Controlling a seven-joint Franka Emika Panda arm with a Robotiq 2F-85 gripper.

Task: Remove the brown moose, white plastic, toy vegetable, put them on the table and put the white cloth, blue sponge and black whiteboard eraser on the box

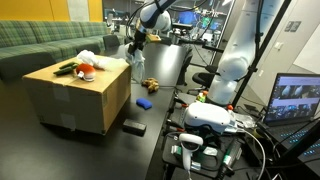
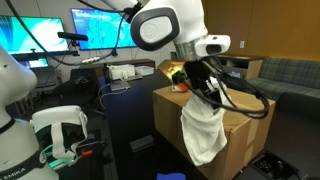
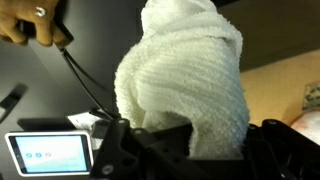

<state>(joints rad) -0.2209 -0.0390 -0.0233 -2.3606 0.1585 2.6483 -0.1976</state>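
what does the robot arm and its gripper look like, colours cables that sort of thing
The arm is glossy white, built from rounded, bulbous links, with a dark round cap on one joint. The gripper is black and blocky. In the wrist view a thin black cable runs beside it. The word "EMIKA" is readable on another white arm.

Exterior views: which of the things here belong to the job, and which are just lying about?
Job: white cloth, box, toy vegetable, white plastic, brown moose, blue sponge, black whiteboard eraser, table.
Lying about: green sofa, laptop, monitor.
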